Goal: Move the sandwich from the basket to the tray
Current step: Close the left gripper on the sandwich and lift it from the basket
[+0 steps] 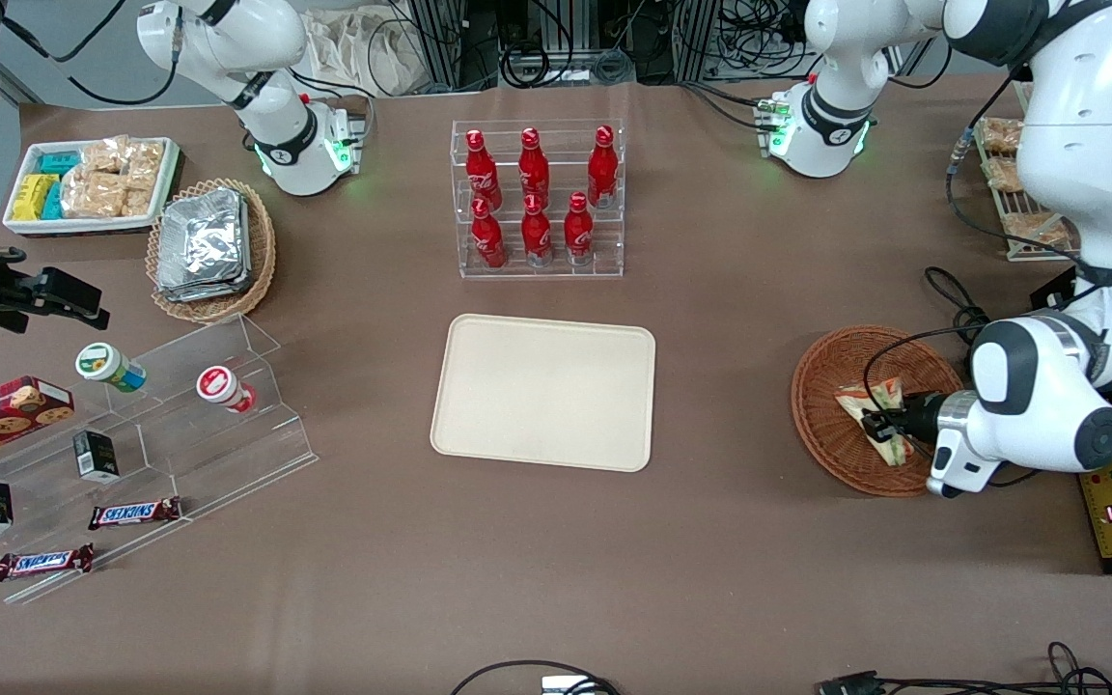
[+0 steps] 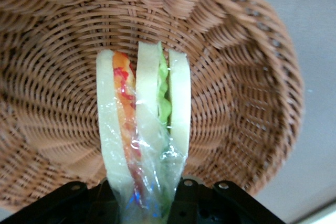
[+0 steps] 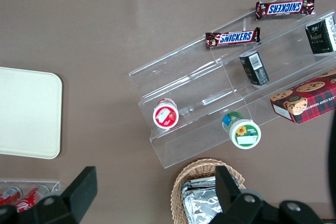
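left wrist view puts us right over our pincer (image 2: pixel 149 195), and between its dark fingers we see the narrow, film-wrapped end of the sandwich (image 2: pixel 144 124) pinched tight, so we read the pincer as closed on the sandwich. from there the wedge stretches away from the fingers, its bread slices standing on edge with orange-pink filling on one side and green leaf on the other. all around it, and underneath, is the reddish-brown weave of the basket (image 2: pixel 236 77), so the sandwich is in the basket, not yet carried out; whether it rests on the weave or hangs just clear of it we cannot tell.

we judge the sandwich light and soft. bread like this squashes under a hard squeeze, and the clear wrap looks slick, so the layers could slide against each other or the film could slip through the fingers. a hold across the slices, as we have now, keeps the layers pressed together; a grip a little nearer the thick middle would likely be steadier than one at the thin end.

in the front view the pincer (image 1: pixel 879 425) sits over the basket (image 1: pixel 821 386) with the sandwich (image 1: pixel 873 398) beneath it. farther out from the pincer, toward the parked arm's end of the table, lies the cream tray (image 1: pixel 544 391), well apart from the basket.
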Available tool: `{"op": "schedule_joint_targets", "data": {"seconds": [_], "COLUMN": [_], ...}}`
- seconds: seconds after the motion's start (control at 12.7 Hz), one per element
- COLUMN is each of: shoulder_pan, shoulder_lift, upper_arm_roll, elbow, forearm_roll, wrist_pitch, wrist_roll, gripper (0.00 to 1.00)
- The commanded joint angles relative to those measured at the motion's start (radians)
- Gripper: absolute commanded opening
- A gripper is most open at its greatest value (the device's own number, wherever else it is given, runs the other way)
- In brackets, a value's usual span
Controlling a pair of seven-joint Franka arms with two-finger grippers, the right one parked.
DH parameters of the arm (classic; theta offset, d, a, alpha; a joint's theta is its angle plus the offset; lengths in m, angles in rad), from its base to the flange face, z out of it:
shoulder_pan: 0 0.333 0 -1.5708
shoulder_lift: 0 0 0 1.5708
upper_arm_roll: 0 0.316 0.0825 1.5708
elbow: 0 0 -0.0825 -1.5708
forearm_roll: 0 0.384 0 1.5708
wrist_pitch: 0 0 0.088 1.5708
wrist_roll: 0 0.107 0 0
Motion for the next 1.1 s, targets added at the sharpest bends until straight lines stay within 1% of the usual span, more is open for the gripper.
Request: {"op": "schedule_joint_targets", "data": {"seconds": [0.0, 0.16, 0.47, 0.55, 0.79, 1.02], "shoulder_pan": [-0.006, -0.006, -0.014, -0.032, -0.139, -0.219], "shoulder_lift": [-0.061, -0.09, -0.105, -0.105, -0.096, -0.078], "upper_arm_roll": [-0.012, -0.05, -0.162, -0.171, -0.171, -0.17], "elbow": [0.085, 0.136, 0.199, 0.204, 0.224, 0.228], "forearm_roll": [0.0, 0.001, 0.005, 0.003, 0.005, 0.005], "wrist_pitch": [-0.137, -0.181, -0.182, -0.181, -0.176, -0.167], "wrist_roll": [0.003, 0.002, -0.004, -0.003, -0.003, -0.013], "gripper": [0.23, 0.24, 0.24, 0.24, 0.24, 0.24]}}
